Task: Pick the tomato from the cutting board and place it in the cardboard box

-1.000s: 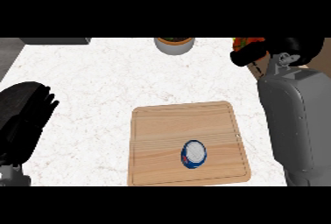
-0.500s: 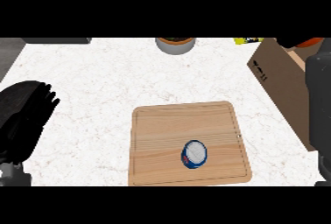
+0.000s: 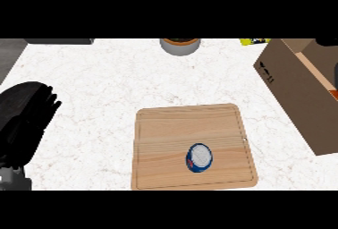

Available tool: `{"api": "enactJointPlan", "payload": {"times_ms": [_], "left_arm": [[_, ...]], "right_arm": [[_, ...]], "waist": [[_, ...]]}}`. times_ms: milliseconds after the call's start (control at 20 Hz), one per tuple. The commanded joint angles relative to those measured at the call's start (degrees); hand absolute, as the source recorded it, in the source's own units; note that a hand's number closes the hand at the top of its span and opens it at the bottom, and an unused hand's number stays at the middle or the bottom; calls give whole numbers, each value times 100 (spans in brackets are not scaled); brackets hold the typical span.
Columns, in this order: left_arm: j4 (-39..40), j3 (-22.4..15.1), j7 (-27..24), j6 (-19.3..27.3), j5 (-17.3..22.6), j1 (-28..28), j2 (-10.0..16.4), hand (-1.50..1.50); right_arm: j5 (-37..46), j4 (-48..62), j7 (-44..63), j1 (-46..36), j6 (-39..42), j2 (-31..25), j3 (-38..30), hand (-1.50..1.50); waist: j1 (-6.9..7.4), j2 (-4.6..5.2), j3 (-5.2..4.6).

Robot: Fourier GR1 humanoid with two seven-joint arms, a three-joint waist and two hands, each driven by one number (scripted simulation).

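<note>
Your counter [image 3: 99,85] was white and marbled. On it lay a wooden cutting board [image 3: 165,134], a cardboard box [image 3: 297,98] to its right, a grey pot [image 3: 179,46] behind.

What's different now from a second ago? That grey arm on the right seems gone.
The right arm swung off to the right; only a dark bit, likely the right hand, shows in the top right corner. That uncovered the cardboard box. Unchanged: the left hand resting open at the left, the cutting board with its blue and white object, the pot at the top.
</note>
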Motion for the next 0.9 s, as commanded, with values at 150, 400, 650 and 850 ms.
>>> {"api": "enactJointPlan", "payload": {"times_ms": [150, 400, 650, 850], "left_arm": [[-254, -155, 456, 348, -128, -305, -117, 0], [95, -149, -281, 41, -232, 80, -158, 0], [126, -159, -72, 117, -252, -141, -103, 0], [93, 14, -212, -100, 18, 53, -56, 0]], "right_arm": [[-381, 629, -717, 382, -549, -255, -286, 150], [-657, 1925, -1056, 198, -823, -295, -564, 150], [-729, 2561, -490, 358, -918, -34, -788, -150], [-1119, 3072, -1669, 528, -1327, -187, -935, -150]], "waist": [[-25, -6, 3], [25, 14, 1], [16, 11, 1], [46, 19, 4]]}}
